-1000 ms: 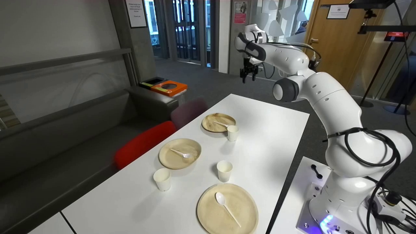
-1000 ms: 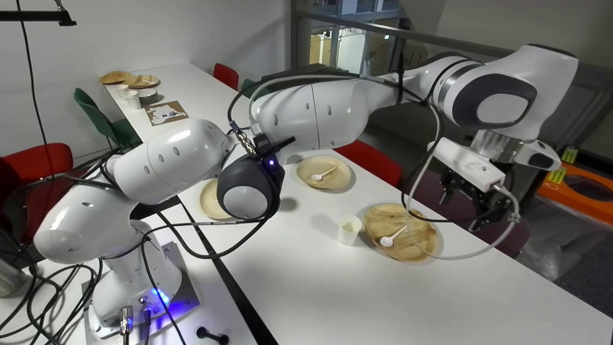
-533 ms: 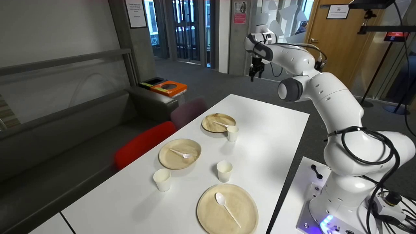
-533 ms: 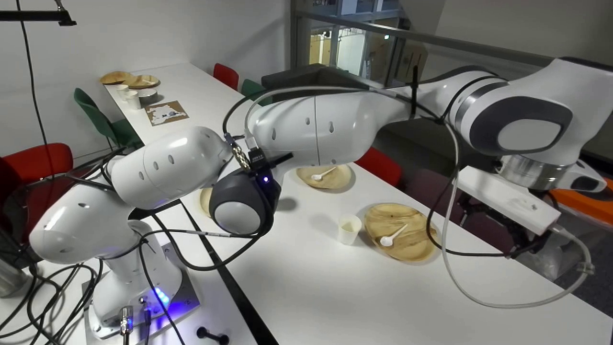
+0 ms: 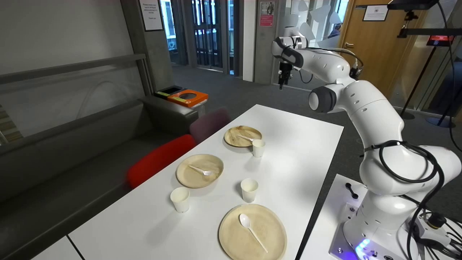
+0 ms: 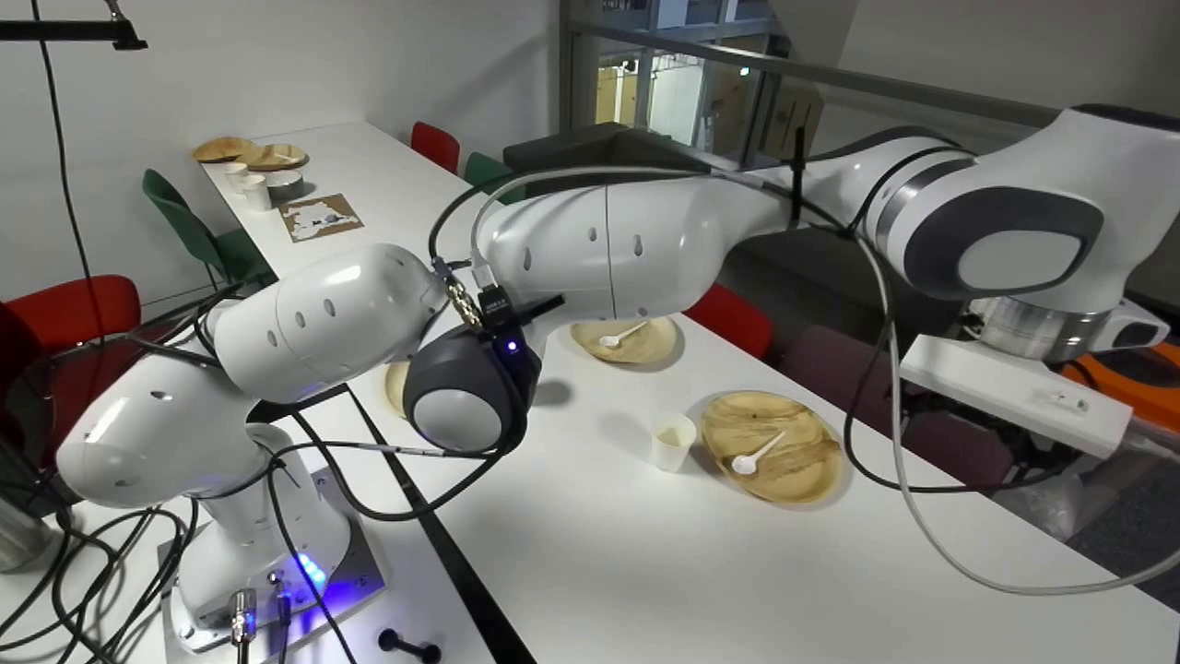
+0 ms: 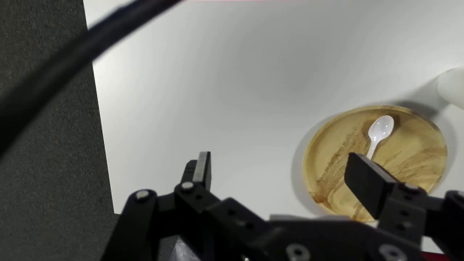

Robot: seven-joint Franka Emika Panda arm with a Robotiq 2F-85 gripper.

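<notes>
The gripper point(image 7: 278, 156) hangs high above the table point(image 5: 296, 159), toward its free short end, its fingers point(image 7: 366, 181) spread wide with nothing between them. Nearest to it is a plate point(image 7: 409, 156), set along the long edge by the dark purple chair point(image 5: 160, 159); it lies well below the gripper, apart from it. A spoon point(image 7: 381, 127) lies on that plate, and a cup point(image 7: 453, 87) stands just beside it, on the side toward the table's middle. Farther from that end, along the same edge, is a second plate point(image 5: 187, 179) with a second spoon point(image 5: 206, 173) on it and a second cup point(image 5: 180, 202) near it. By the opposite long edge lies a third plate point(image 5: 269, 225), carrying a third spoon point(image 5: 245, 220), with a third cup point(image 5: 249, 192) just beside it. As far as can be judged, each plate has its spoon and cup, and no piece is gripped; whether the handling is finished or yet to begin, the views do not settle.
</notes>
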